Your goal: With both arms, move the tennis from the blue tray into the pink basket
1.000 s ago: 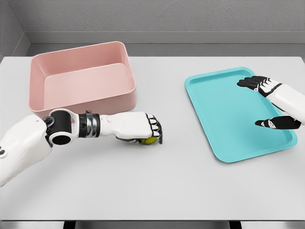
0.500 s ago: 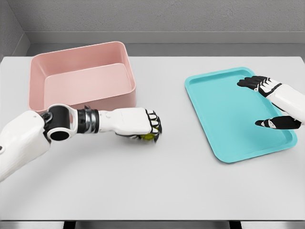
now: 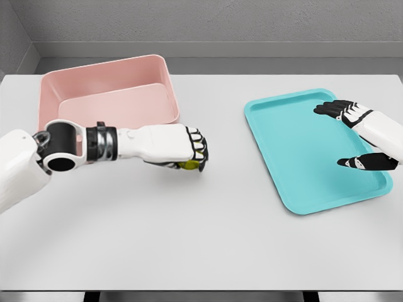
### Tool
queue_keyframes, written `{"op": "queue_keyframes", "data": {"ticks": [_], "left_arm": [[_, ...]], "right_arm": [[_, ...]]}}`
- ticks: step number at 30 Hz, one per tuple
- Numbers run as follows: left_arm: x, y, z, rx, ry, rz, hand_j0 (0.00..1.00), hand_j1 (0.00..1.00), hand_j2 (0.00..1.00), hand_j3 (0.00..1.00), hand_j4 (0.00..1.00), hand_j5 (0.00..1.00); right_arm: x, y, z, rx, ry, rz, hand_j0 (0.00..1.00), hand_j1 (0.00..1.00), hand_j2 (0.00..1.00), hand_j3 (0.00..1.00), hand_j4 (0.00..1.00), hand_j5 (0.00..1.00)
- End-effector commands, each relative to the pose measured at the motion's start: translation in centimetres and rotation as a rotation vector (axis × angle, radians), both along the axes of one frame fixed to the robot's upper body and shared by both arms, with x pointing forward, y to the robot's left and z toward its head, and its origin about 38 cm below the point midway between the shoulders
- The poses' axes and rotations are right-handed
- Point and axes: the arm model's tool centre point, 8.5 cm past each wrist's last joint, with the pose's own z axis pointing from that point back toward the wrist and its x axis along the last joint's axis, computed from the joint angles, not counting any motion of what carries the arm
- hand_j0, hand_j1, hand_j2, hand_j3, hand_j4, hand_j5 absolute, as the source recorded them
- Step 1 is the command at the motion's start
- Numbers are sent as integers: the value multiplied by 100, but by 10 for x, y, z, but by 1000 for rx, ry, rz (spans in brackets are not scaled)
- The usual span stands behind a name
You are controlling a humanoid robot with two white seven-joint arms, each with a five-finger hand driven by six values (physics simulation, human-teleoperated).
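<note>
My left hand (image 3: 189, 154) is curled around the yellow-green tennis ball (image 3: 187, 165), of which only a sliver shows under the fingers. The hand hangs above the table, just in front of the near right corner of the pink basket (image 3: 107, 94). That basket is empty and stands at the back left. The blue tray (image 3: 296, 157) lies at the right with nothing on it. My right hand (image 3: 349, 135) hovers over the tray's right side, fingers spread, holding nothing.
The white table (image 3: 208, 239) stretches wide in front of both containers. A grey wall runs behind the table's far edge.
My left hand has lifted the tennis ball and carried it up and left toward the pink basket. The right hand has stayed still.
</note>
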Motion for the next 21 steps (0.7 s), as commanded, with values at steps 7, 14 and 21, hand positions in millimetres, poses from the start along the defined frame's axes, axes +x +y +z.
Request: {"op": "queue_keyframes", "data": {"ticks": [7,14,21], "left_arm": [[7,12,16,-4,-19,21,53,53,53,53,53,53],[16,23,33,-11,-44,49,53,53,53,53,53,53],[26,28,46,-15,-73,72,53,53,53,53,53,53]], "right_arm": [[0,0,1,8,1,-1,100,100,100,100,100,100],[0,0,1,8,1,-1,100,100,100,100,100,100],[0,0,1,8,1,-1,100,100,100,100,100,100]]}}
